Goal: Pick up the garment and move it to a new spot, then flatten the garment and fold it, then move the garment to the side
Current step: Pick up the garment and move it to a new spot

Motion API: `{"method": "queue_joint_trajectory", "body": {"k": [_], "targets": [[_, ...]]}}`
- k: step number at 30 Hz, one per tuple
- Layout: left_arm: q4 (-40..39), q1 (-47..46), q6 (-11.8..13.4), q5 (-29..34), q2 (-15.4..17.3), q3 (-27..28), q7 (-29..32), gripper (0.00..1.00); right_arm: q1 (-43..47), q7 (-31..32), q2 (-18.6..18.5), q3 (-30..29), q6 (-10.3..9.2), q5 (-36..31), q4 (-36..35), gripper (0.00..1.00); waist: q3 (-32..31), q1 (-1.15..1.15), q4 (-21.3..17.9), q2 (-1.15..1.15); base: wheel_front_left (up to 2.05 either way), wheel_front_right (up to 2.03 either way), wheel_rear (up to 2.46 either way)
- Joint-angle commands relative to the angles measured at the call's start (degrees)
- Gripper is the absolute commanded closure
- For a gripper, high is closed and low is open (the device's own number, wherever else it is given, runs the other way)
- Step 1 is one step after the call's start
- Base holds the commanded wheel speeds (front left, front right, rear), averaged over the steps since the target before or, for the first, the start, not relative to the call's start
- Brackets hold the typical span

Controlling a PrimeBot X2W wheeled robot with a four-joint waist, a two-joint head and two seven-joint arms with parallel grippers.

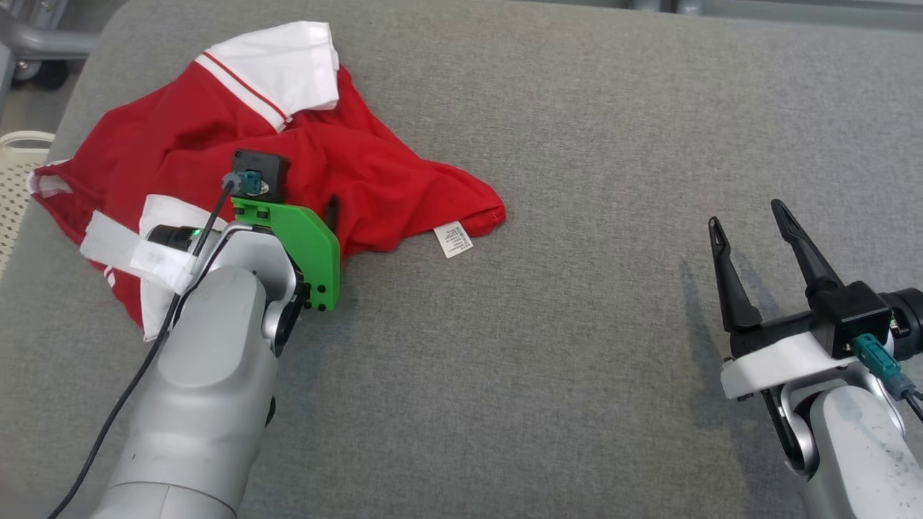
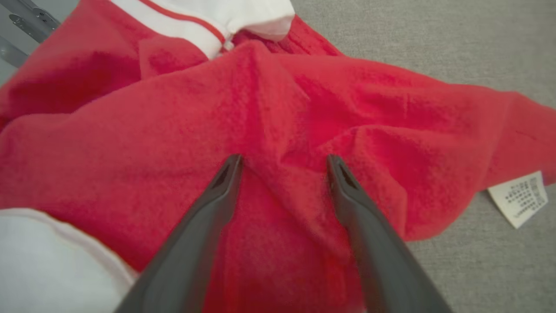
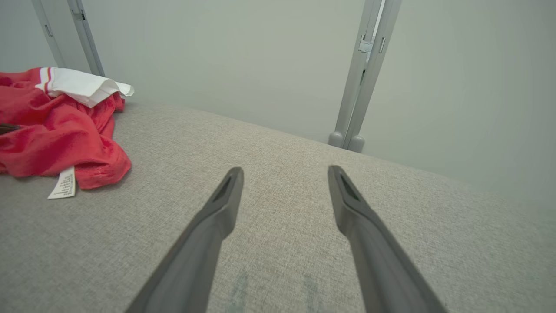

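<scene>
jaws wide; grey cushion point(image 3: 87, 243), pale wall point(image 3: 226, 56)

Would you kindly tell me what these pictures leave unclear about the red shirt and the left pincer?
Care label: print too small to read, head view.
Red shirt: part hidden beneath the left arm, head view.
Left pincer: whether its open tips touch the cloth, left wrist view, blurred.
Pale perforated basket: cut by head view's left edge.

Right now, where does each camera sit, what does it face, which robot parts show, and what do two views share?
Head view: above, looking down at grey cushion, red-and-white shirt; left forearm, open right gripper.
Left wrist view: close above shirt; open left gripper.
Right wrist view: low over cushion, facing wall; own fingers.
All share the care label.
</scene>
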Motion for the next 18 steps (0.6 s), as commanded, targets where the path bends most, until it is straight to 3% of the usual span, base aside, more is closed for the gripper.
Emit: {"method": "queue_joint_trajectory", "body": {"k": [1,3,4,5,6,11,18], "targets": [[1.06,-1.47,0.48,0.18,0.59,0.04,0.18,0.00,-0.72,-0.19,0.28,0.26,0.00,0.19,-0.21,0.00,1.91,0.00,-2.24,0.39,0.00,0.00,0.00],[2.88,-1.98,0.27,0.54,0.76,-0.45,0.38,0.00,-0.96,-0.19,0.46,0.45,0.00,0.40,-0.34,0.00,2.02,0.00,-2.63,0.39,0.00,0.00,0.00],[3.71,-2.12,0.10,0.68,0.93,-0.73,0.32,0.16,-1.06,-0.19,0.53,0.55,0.00,0.44,-0.32,0.00,2.03,0.00,-2.77,0.39,0.00,0.00,0.00],[4.49,-2.43,0.04,1.10,1.28,-1.13,-0.06,0.96,-1.08,-0.19,0.63,0.62,0.00,0.48,-0.25,0.00,1.95,0.00,-2.88,0.39,0.00,0.00,0.00],[5.23,-2.57,-0.06,1.20,1.51,-1.46,-0.38,1.00,-0.99,-0.20,0.75,0.63,0.00,0.57,-0.13,0.00,1.74,0.00,-2.97,0.39,0.00,0.00,0.00],[5.25,-3.76,-1.22,1.78,1.11,-3.73,-2.39,1.00,1.02,-0.20,0.96,-0.09,0.00,0.76,0.52,0.00,-0.41,0.00,-2.67,0.39,0.00,0.00,0.00],[-3.34,-5.39,-2.28,0.69,1.45,-6.93,-2.31,1.00,4.07,-0.19,2.12,-1.13,0.00,1.22,1.36,0.00,-5.19,0.00,-1.85,0.39,0.00,0.00,0.00]]}}
